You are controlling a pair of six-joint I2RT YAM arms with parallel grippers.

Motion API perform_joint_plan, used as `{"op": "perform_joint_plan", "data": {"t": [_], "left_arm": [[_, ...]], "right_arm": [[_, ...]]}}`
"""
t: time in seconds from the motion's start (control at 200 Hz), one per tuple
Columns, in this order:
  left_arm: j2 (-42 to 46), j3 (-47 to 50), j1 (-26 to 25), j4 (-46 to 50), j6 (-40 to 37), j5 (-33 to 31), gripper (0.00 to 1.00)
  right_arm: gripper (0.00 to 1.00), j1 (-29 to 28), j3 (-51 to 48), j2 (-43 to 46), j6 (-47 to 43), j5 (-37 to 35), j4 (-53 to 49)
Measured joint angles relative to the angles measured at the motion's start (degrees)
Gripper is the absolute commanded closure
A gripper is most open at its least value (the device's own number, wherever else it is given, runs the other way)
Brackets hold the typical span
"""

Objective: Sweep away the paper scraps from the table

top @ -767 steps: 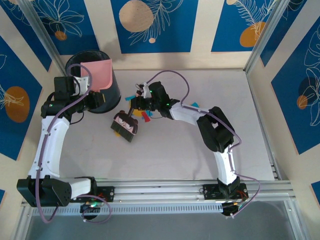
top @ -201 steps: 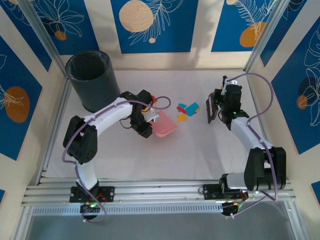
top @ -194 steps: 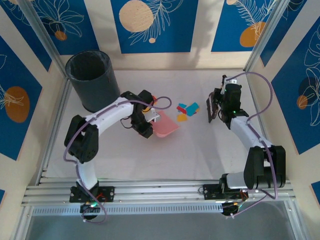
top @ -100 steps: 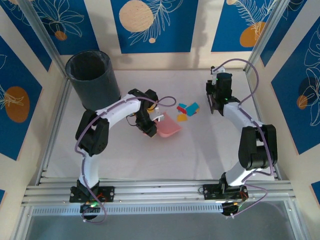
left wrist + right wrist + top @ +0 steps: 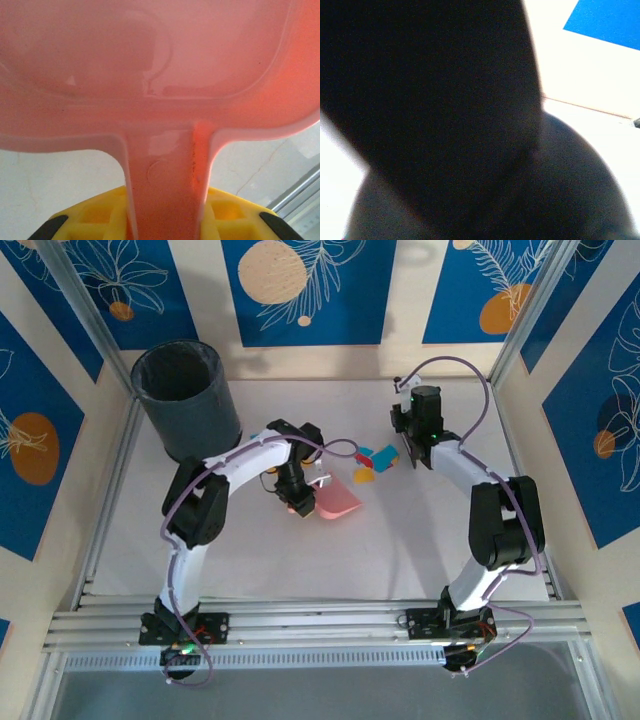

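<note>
About five paper scraps (image 5: 372, 462), cyan, red, yellow and orange, lie on the counter (image 5: 400, 550) in one loose cluster just beyond the single pink dustpan (image 5: 340, 503). The cluster runs diagonally toward one dark brush (image 5: 403, 435). The left jaws pinch the dustpan's handle (image 5: 167, 185) between yellow pads (image 5: 95, 220), seen from the left wrist. The right jaws are closed on the brush, a dark blur at the right wrist.

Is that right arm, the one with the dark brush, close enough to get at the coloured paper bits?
Probably yes: the paper scraps lie on bare table just beside its brush, nothing between; the pink dustpan sits on their other side.
</note>
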State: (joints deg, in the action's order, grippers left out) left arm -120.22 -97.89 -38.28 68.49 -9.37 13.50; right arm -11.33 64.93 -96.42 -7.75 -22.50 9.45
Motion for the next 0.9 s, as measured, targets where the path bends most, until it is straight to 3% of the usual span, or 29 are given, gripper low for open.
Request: {"op": "perform_joint_plan", "data": {"t": [0.895], "left_arm": [[-5.68,-6.45,0.02,-0.07,3.26,-2.25,1.0]], "right_arm": [[1.0,-7.19,-2.08,4.31,-1.57,14.29,-4.7]]}}
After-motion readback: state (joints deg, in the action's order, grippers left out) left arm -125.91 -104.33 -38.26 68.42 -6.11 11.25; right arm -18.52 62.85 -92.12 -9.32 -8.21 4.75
